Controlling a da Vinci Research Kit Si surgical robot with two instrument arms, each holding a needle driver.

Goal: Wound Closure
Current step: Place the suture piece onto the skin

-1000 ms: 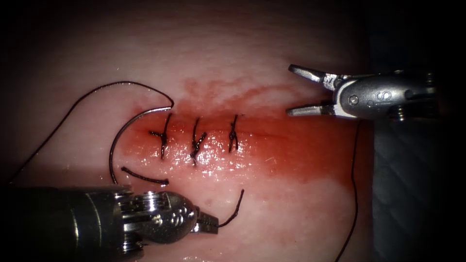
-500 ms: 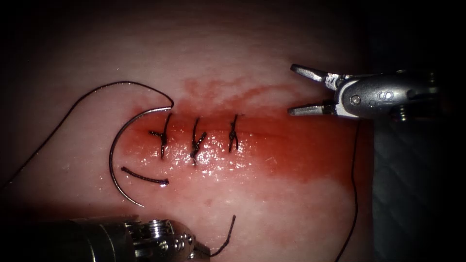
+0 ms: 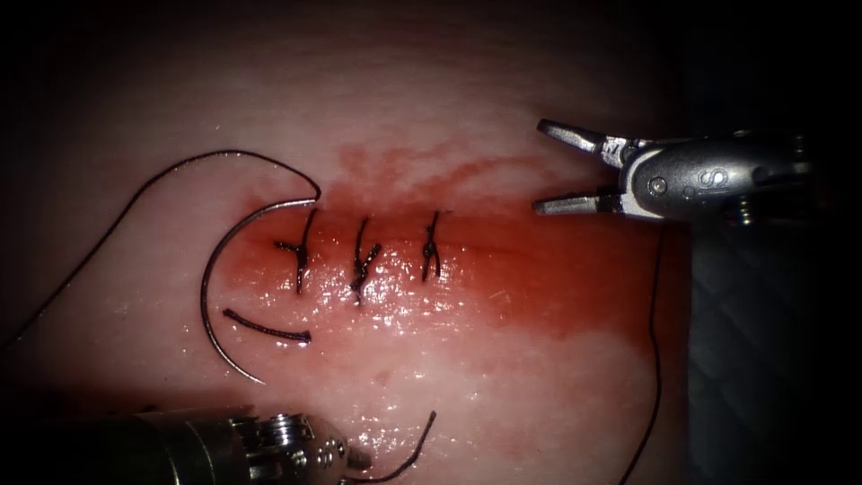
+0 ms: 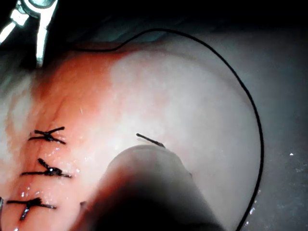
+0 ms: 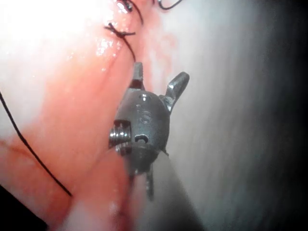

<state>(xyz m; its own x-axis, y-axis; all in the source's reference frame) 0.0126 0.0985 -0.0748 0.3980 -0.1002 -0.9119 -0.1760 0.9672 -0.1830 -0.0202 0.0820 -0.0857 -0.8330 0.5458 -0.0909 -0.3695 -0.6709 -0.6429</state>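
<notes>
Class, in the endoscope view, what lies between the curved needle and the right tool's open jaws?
Three tied stitches across the cut, on tissue wet with red fluid, lie between the needle and the right tool.

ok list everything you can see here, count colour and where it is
tissue: one, pale pink, fills the field
red fluid: one patch, over and right of the cut
stitches: three, dark, across the cut
needle: one, curved steel, lying free on the tissue left of the stitches
thread: dark, running from the needle's upper end off to the left; another strand at right
cut end: one, dark, below the left stitch
left pincer: open, beside a short thread piece
right pincer: open, empty, right of the stitches
</notes>
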